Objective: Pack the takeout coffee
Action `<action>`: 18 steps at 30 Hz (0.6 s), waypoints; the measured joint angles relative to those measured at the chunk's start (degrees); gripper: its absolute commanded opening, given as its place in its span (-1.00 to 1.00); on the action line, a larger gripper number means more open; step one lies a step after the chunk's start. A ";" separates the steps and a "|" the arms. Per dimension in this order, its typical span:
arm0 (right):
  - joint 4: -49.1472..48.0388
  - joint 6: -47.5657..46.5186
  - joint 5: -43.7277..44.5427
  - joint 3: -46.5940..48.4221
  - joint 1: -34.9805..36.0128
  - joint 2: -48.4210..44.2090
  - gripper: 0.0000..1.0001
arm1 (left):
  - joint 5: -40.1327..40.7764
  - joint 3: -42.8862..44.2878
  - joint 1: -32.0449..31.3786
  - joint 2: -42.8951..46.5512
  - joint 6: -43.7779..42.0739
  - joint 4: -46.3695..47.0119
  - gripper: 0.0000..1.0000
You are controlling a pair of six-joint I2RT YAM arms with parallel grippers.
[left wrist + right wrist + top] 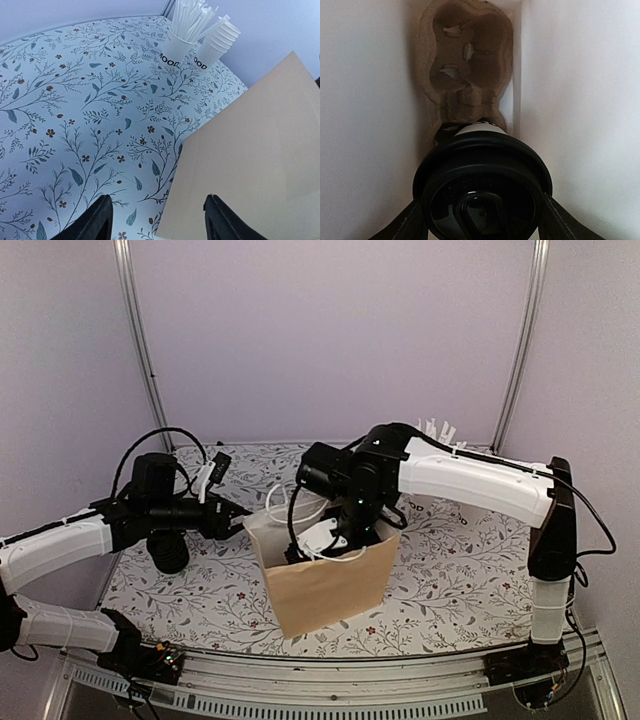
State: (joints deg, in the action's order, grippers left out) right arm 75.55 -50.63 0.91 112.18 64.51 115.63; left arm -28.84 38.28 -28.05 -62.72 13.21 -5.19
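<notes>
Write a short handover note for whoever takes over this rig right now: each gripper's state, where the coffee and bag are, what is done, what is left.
Left gripper: open, empty, beside the left side of the brown paper bag.
Right gripper: down inside the bag, shut on the takeout coffee at its black lid.
The pulp carrier lies at the bag's bottom, below the cup; the pockets in view look empty.
Done: coffee brought into the bag.
Left: lower it into a carrier pocket, release, withdraw. No other lidded coffee shows in any view.
</notes>
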 measured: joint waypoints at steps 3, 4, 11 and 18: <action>0.70 0.55 -0.26 1.64 0.37 0.00 0.60 | 0.02 -0.09 0.00 0.00 0.02 0.04 0.30; 0.90 0.70 -0.26 2.23 0.63 -0.02 0.66 | 0.04 -0.15 0.00 0.00 0.02 0.07 0.30; 1.16 2.03 -1.16 2.93 1.68 -1.27 0.98 | -0.13 -0.24 0.00 -0.42 0.04 0.20 0.30; 0.92 3.17 -1.51 3.08 1.88 -3.50 0.98 | -0.48 -0.11 -0.09 -0.26 0.04 -0.35 0.29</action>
State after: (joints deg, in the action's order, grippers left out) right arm 76.47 -47.46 -0.60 115.26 66.39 112.14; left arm -29.32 38.17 -28.14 -62.98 13.26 -5.54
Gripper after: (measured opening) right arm 0.988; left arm 0.649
